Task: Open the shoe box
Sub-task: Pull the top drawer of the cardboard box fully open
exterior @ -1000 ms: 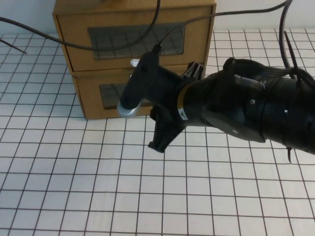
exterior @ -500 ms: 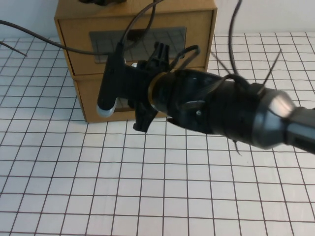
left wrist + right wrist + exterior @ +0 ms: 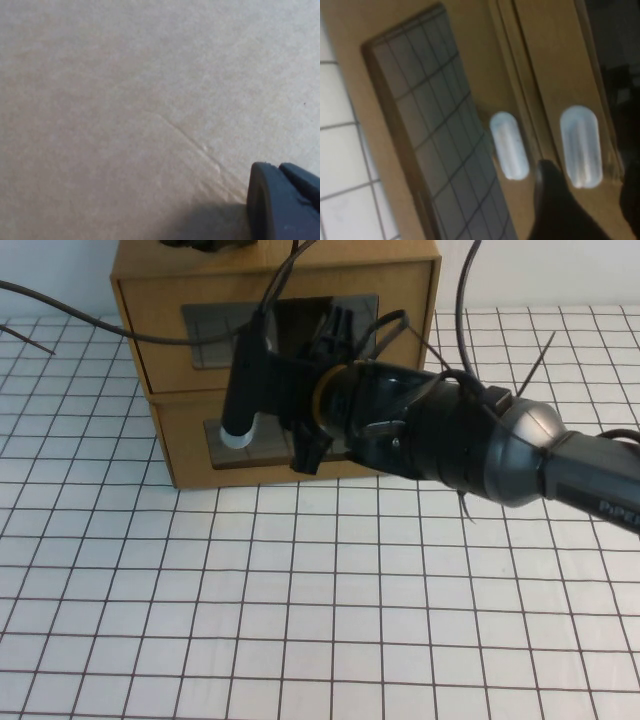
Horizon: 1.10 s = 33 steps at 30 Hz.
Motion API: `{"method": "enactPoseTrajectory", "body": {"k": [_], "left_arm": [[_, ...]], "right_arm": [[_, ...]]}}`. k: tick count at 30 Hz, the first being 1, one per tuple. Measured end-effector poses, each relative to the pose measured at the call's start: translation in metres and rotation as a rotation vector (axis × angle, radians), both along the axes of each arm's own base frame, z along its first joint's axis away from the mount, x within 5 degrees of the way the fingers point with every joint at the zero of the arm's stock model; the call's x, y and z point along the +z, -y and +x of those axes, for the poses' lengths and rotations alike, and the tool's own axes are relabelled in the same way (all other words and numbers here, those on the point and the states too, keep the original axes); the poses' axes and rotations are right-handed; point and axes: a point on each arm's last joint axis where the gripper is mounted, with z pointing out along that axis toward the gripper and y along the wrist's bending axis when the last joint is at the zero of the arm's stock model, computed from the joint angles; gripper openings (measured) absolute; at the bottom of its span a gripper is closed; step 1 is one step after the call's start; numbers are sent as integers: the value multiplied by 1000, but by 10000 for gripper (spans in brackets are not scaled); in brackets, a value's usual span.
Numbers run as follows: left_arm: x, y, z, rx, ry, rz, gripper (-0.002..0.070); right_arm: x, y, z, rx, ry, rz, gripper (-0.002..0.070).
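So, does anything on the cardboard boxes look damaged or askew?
Only a faint crease in the cardboard, beside the left end effector close against it. The open right end effector is at the front of the stacked brown cardboard shoe boxes.

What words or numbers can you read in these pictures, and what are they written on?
"PIPE", cut off by the picture's edge: white letters on the right arm.
Shoe box: no writing shows.
Right gripper, open at the shoe box's front: no writing.
Left gripper, close against plain cardboard: no writing.
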Motion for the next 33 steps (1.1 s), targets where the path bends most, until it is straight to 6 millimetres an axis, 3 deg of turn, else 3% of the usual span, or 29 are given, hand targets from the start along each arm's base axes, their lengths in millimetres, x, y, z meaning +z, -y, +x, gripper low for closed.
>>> {"method": "enactPoseTrajectory", "body": {"k": [3, 33], "left_arm": [[0, 0, 0, 0, 0, 0, -2], [0, 0, 0, -4, -5, 0, -2]], "right_arm": [[-2, 6, 7, -12, 1, -2, 267], [-16, -2, 10, 24, -19, 13, 253]]}}
